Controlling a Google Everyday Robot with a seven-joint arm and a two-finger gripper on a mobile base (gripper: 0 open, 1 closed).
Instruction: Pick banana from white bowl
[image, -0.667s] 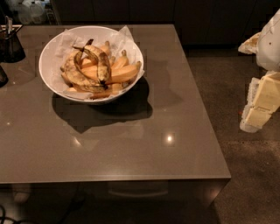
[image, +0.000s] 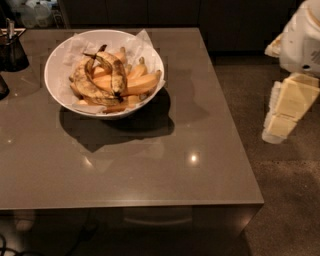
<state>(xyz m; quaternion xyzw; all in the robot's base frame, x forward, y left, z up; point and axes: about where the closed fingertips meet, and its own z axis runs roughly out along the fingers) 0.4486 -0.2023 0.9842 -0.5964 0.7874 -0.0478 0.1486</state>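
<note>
Jaws nudged left, right of table (image: 200, 165) | banana (image: 117, 72) atop others (image: 142, 82), white bowl (image: 52, 85)

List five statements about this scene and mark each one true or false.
1. The banana lies in the white bowl. True.
2. The gripper holds the banana. False: it hangs to the right of the table, past its edge and apart from the bowl.
3. The bowl stands at the table's near right corner. False: it stands on the far left part.
4. Crumpled white paper lines the bowl. True.
5. A dark container stands left of the bowl. True.
</note>
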